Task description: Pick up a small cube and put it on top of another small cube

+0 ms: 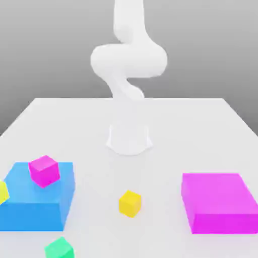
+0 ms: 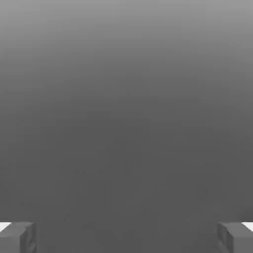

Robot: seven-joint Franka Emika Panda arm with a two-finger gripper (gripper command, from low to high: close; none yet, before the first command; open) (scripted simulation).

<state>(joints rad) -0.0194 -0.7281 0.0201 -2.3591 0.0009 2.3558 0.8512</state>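
Two grey fingertips [image 2: 17, 238] of the gripper [image 2: 126, 238] stood at opposite edges of the hand view, spread wide with plain grey background between them. The gripper was released and grasped nothing.

The small golden-yellow cube [image 1: 130, 203] lay on the white table [image 1: 129, 116], clear of the fingers and touched by neither. It sat by itself on bare table in front of the arm's base [image 1: 129, 138], on the side toward the exterior camera. How far it lay from the gripper could not be told, since the hand view had none of the table's things between or beside the fingertips.

The white arm [image 1: 128, 55] rose from its base and bent high above the far half of the table. Toward the exterior view's left of the cube sat a big blue block [image 1: 35, 204], with a small magenta cube [image 1: 44, 170] resting on its top face. A second yellow cube [image 1: 2, 192] was cut off by that view's left edge, on top of the blue block. A small green cube [image 1: 59, 249] lay at the near edge, just beside the blue block's near corner. A big magenta block [image 1: 217, 201] sat well apart on the exterior view's right. All of these lay apart from the open fingers.
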